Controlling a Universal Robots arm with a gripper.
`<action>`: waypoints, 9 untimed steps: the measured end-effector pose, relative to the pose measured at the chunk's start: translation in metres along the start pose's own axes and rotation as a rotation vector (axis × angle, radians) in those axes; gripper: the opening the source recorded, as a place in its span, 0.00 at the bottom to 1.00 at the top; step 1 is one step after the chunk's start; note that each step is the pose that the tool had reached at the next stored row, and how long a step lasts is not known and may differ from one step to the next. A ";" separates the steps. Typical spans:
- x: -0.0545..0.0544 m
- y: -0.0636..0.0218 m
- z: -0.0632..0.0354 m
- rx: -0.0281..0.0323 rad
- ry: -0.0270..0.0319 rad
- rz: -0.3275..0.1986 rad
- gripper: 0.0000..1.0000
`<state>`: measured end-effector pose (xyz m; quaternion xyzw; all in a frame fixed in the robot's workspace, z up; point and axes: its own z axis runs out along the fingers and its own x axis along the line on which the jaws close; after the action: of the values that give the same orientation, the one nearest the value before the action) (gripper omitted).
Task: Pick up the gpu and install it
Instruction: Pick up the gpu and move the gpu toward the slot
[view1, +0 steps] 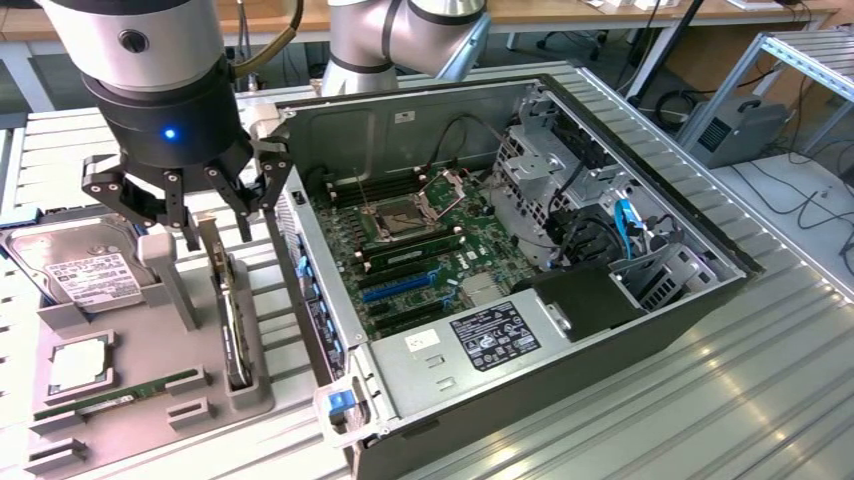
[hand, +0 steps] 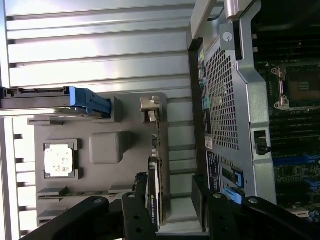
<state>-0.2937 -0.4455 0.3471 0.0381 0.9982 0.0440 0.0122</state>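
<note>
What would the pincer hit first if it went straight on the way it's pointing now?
Most likely the top edge of the graphics card, which stands on edge in the gray holder directly below the open pincer. How near it is, I can't tell.

legible text: none; every print is too small to read.
- hard drive (view1: 83, 272), at 9 o'clock of the computer case (view1: 534, 410): white label with a barcode and lines of print, unreadable.
- power supply (view1: 400, 372), at 6 o'clock inside the case: black label (view1: 497, 338) with white print and small marks, unreadable.
- white sticker (view1: 424, 341), at 9 o'clock of that label: faint marks.
- gpu (hand: 156, 170): small green mark with white lettering on its edge, unreadable.
- case rear panel (hand: 225, 100): black label, white print, unreadable.
</note>
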 end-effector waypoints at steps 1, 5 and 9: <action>0.000 0.0000 0.0001 0.0000 0.0001 0.000 0.48; 0.000 -0.0005 0.0089 -0.0007 0.0000 0.000 0.48; 0.001 -0.0006 0.0095 -0.0007 0.0000 0.000 0.48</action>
<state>-0.2940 -0.4452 0.3375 0.0382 0.9982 0.0443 0.0122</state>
